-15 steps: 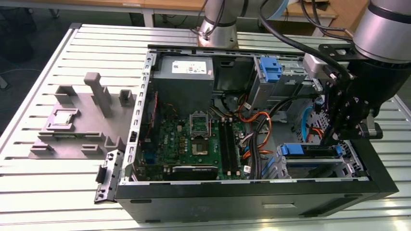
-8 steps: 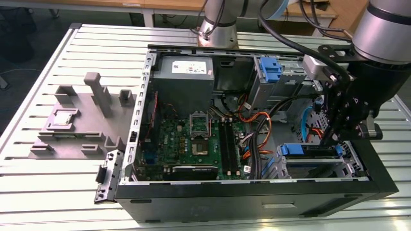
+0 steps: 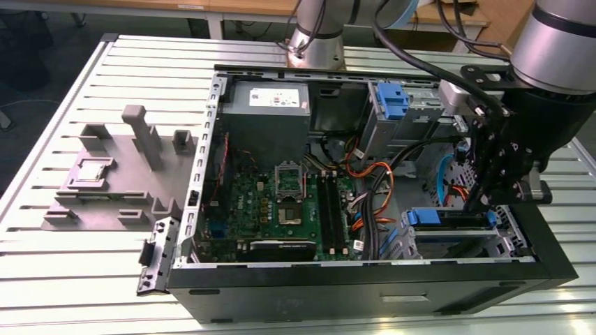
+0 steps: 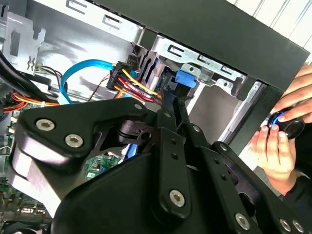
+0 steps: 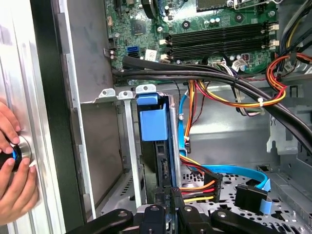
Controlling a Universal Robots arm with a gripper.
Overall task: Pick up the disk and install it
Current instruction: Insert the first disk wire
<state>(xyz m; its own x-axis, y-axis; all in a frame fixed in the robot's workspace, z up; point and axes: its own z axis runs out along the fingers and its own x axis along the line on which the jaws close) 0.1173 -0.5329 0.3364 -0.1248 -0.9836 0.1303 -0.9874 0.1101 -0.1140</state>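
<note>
My jaws (image 5: 168, 197) were clamped tight on the disk (image 5: 155, 127), which stood on edge with its blue bracket showing, lowered into the drive bay (image 3: 456, 234) at the front corner of the open computer case (image 3: 373, 286) on the bench (image 3: 102, 272). A person's hands (image 4: 282, 139) held a round knob just outside the case.

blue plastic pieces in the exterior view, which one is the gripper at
The lower blue bracket, at the drive cage near the case front, right beside the gripper. The other, an upright blue latch, stands farther back beside the grey power supply.
</note>
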